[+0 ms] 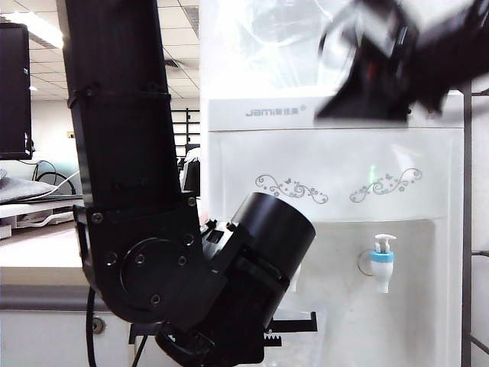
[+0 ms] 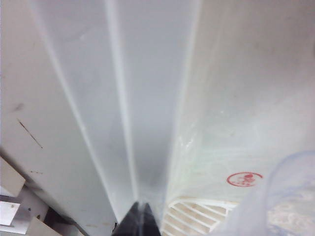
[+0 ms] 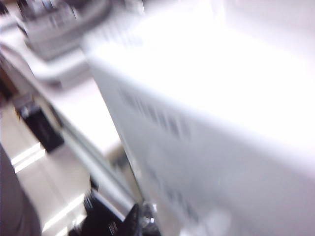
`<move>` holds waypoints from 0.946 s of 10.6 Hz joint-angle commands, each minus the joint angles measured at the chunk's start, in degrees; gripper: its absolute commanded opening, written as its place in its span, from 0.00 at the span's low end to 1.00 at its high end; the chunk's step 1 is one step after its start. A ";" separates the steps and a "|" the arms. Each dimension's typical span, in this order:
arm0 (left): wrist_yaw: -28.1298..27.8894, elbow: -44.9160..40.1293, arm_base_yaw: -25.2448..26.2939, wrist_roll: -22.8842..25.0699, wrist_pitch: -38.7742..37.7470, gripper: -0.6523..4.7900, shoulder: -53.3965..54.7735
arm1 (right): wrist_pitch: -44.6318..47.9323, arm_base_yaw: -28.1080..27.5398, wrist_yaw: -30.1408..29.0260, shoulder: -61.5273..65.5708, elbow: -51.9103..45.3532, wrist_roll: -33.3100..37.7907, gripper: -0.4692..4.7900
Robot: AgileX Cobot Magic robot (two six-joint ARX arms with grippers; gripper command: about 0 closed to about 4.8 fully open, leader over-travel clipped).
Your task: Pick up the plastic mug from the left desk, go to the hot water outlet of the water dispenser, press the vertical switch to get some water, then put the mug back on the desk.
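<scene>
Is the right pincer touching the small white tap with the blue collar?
Apart. The exterior view shows the blurred right pincer high in front of the white dispenser, with bare panel between it and the blue-collared tap well below.

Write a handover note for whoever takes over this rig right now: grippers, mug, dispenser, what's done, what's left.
Left gripper: shut, low in the dispenser recess, by the drip grille.
Right gripper: blurred, shut, empty; right arm high by the dispenser top.
Mug: probably the clear blurred shape beside the left gripper; grip unconfirmed.
Hot tap: hidden behind the left arm; only the blue tap shows.
Done: mug apparently at the dispenser. Left: press switch, return mug to desk.
</scene>
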 commanded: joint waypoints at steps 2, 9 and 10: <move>-0.39 0.15 -0.13 -0.17 1.18 0.13 -0.28 | -0.33 0.04 1.16 -8.94 0.11 0.24 0.08; -0.42 0.15 -0.13 -0.17 1.18 0.13 -0.28 | -2.10 0.04 2.99 -18.62 0.11 0.24 0.08; -0.39 0.15 -0.13 -0.17 1.18 0.13 -0.28 | -2.14 0.04 2.99 -18.78 0.11 0.24 0.08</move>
